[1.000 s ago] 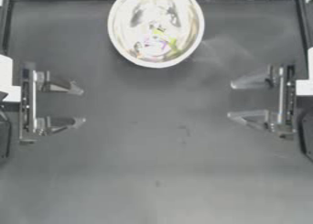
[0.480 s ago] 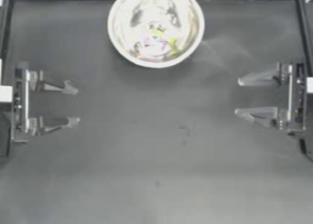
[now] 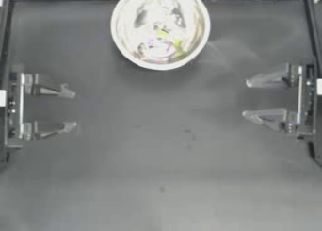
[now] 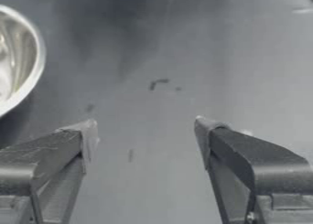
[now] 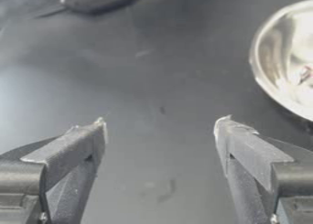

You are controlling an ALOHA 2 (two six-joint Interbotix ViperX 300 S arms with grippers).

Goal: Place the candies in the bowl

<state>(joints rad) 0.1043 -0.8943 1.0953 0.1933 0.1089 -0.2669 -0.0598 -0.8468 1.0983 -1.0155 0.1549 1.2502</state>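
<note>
Inside the bowl (image 3: 189,51), my candies (image 3: 158,44) blur into reflections, uncountable. My left gripper (image 3: 74,108) and right gripper (image 3: 246,99) flank it, jaws apart, empty.

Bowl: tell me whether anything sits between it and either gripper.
Nothing visible does. Bare table lies between the bowl and both the left gripper and the right gripper, both open at the sides.

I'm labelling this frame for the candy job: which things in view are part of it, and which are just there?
Part of the job:
- bowl at the table's far edge
- candies lying inside it
- left gripper, open, empty, at the left side
- right gripper, open, empty, at the right side

Just there:
- dark table
</note>
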